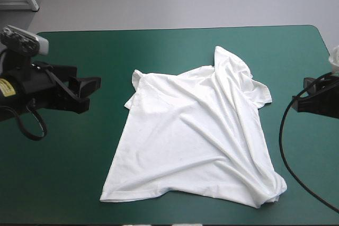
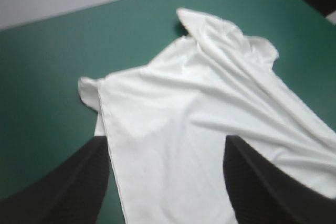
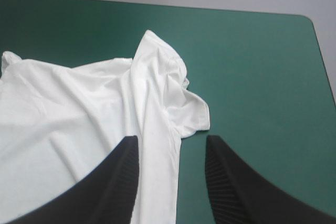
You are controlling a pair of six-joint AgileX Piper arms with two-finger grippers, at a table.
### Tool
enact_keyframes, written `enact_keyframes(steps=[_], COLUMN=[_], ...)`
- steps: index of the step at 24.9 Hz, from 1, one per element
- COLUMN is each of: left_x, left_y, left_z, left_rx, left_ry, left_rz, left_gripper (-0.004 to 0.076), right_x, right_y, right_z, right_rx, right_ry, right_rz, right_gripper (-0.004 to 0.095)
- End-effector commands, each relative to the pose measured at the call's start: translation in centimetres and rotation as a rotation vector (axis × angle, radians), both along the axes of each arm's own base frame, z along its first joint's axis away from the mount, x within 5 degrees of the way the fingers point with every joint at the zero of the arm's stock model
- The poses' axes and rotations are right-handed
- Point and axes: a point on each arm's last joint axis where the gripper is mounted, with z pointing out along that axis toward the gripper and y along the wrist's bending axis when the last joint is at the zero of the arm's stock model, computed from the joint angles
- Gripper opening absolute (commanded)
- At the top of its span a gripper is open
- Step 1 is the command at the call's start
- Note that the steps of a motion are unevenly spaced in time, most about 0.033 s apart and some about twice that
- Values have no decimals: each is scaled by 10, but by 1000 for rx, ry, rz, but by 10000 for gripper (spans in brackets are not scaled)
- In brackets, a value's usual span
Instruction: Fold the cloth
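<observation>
Where the T-shirt lies, high view: the white T-shirt (image 1: 196,130) is spread open on the bench (image 1: 69,183), a little right of middle. Its wide hem is toward the near edge and a raised peak of cloth toward the far edge.
Creases, high view: long ridges run slantwise from the far peak down to the near right corner, which is bunched.
Sleeves, high view: the left-hand sleeve (image 1: 139,77) pokes out on the side of the left arm, and the right-hand sleeve (image 1: 260,93) on the other side.
Left fingers, high view: the left fingers (image 1: 87,84) point at the shirt from over bare teal-green cover (image 1: 159,46), apart from the cloth and gripping nothing.
Right fingers, high view: the right fingers (image 1: 311,101) sit at the bench's right edge, clear of the shirt. They are only partly in view, so their spread is hard to judge here.
Left fingers, left wrist view: the left fingers (image 2: 63,192) are released and stand wide apart.
T-shirt, left wrist view: the T-shirt (image 2: 210,108) lies ahead of and below the fingers. Its side edge runs down through the gap, close beside one finger.
Right fingers, right wrist view: the right fingers (image 3: 115,182) are also released, with a clear gap between them.
T-shirt, right wrist view: the T-shirt (image 3: 79,114) lies ahead. The right-hand sleeve (image 3: 194,114) is just beyond the gap, one finger shows against cloth and the other against bare cover.
</observation>
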Motion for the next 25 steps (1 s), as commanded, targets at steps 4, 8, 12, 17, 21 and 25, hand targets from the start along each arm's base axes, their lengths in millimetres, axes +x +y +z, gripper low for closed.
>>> enact_keyframes(steps=[4,8,12,17,21,25], left_x=[-7,-13,-17,-24,-29,-31], left_y=[-5,-1,4,8,10,10], left_z=[-89,-160,-204,-234,-248,-259], left_rx=[11,85,162,216,235,233], left_ry=[332,551,688,783,830,849], left_rz=[-25,4,23,34,36,41], left_gripper=[457,447,438,438,438,438], right_x=[-5,-2,-1,-1,-1,-1], right_y=[1,7,9,9,9,9], right_z=[-40,-62,-65,-65,-65,-65], right_rx=[70,147,172,195,198,200], right_ry=[92,180,194,198,199,199], right_rz=[-32,-9,-5,-18,-18,-19], right_gripper=[389,389,389,389,389,389])
